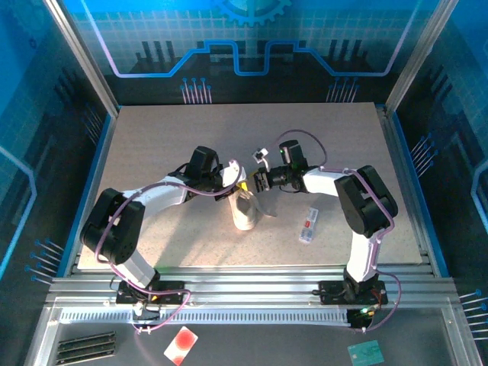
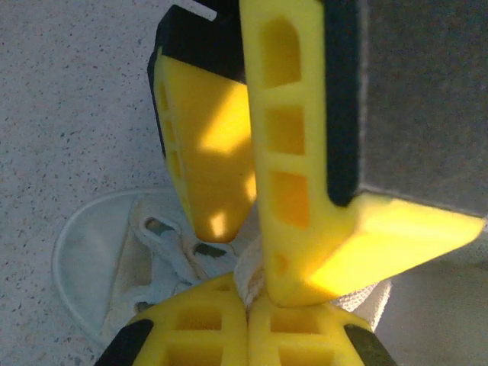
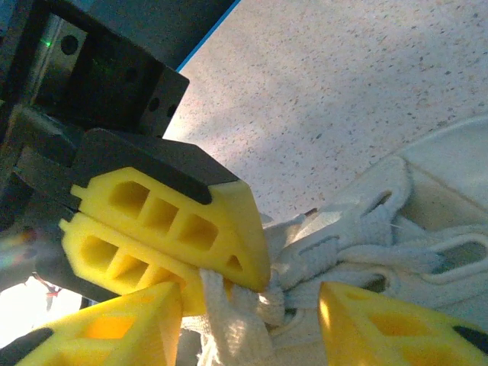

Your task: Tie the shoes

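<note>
1. The table (image 1: pixel 152 145) has a pale speckled top (greyish beige, matte), boxed in by blue-lit panels.
2. A white sneaker (image 1: pixel 244 213) sits sole down near the middle of the top, its long axis running from the far side toward the near edge.
3. A small flat white item with red marks (image 1: pixel 308 225) lies to the right of the sneaker, apart from it.
4. Aluminium rails (image 1: pixel 252 293) run along the near edge.

The left arm (image 1: pixel 152 200) and right arm (image 1: pixel 335 183) are white shells with chunky black joints, and a purple cable (image 1: pixel 302 137) loops along each. Black bases (image 1: pixel 150 290) sit at the desk's (image 1: pixel 191 130) near edge. The left tool (image 2: pixel 248 303) and right tool (image 3: pixel 252 314) carry yellow fingers (image 3: pixel 175 221) with cut-out hollows, backed in black.
</note>
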Robot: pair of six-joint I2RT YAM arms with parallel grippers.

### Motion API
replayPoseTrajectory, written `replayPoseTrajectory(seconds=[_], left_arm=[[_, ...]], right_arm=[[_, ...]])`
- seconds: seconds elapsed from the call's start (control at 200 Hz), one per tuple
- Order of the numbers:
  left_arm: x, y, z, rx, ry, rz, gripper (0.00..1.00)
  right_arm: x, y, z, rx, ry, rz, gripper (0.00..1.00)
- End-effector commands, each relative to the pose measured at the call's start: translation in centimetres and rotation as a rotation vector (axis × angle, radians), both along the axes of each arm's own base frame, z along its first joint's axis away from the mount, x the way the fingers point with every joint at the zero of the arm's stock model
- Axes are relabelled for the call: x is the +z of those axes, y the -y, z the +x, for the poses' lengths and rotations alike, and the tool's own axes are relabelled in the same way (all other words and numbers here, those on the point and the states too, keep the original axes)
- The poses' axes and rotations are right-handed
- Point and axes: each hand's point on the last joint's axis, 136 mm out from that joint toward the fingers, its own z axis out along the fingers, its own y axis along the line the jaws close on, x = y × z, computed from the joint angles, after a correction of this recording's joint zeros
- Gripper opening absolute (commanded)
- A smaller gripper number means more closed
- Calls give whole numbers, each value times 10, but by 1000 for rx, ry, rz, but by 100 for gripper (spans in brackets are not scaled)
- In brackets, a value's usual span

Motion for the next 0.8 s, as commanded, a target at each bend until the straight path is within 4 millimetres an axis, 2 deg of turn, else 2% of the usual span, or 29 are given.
replayPoseTrajectory(seconds=[0.0, 0.095, 0.155, 0.205, 0.315, 0.455, 0.615, 0.796], left_arm=[[12, 5, -2, -22, -26, -38, 0], [11, 3, -3, -18, -32, -34, 0], [12, 1, -4, -15, -39, -32, 3], [13, -1, -6, -15, -43, -32, 9], [18, -7, -12, -13, -51, -47, 31], [38, -18, -16, 6, -86, -130, 50], [54, -25, -12, 10, -133, -209, 54], [52, -15, -2, -10, -216, -251, 55]], right_arm=[[-9, -5, -2, 22, 16, -51, 35], [-11, -1, 1, -3, 43, -85, 10], [-11, 1, 2, -15, 72, -115, 5], [-10, 3, 2, -19, 100, -138, 3], [-7, 4, 0, -16, 156, -177, 2], [-3, 2, -3, -7, 210, -208, 2], [0, 0, -6, -5, 263, -238, 3], [5, -1, -6, -25, 315, -248, 3]])
